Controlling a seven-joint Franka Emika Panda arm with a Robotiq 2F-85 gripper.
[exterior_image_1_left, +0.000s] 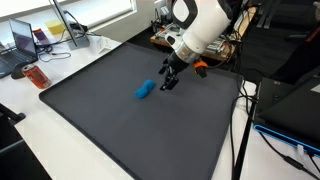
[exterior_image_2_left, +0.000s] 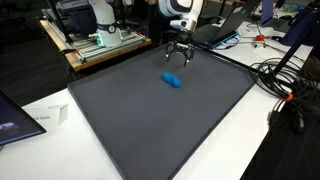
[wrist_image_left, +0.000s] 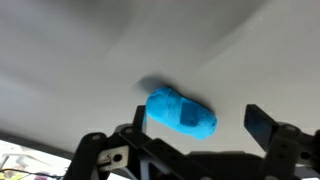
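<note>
Blue soft object (exterior_image_1_left: 145, 91) lies alone on the dark mat (exterior_image_1_left: 120, 130). Just beside it and a little above hangs the gripper (exterior_image_1_left: 168, 80), not touching it; its fingers stand wide apart and hold nothing.

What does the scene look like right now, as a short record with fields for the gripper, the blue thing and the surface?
gripper: gripper, open, holding nothing
nearest thing: blue object, small and rounded, lying on the mat
relation: gripper close beside the blue object but apart from it; in the wrist view it lies just beyond the spread jaws
surface: dark grey mat on a white table
around: laptop and a red object on the table, off the mat
</note>
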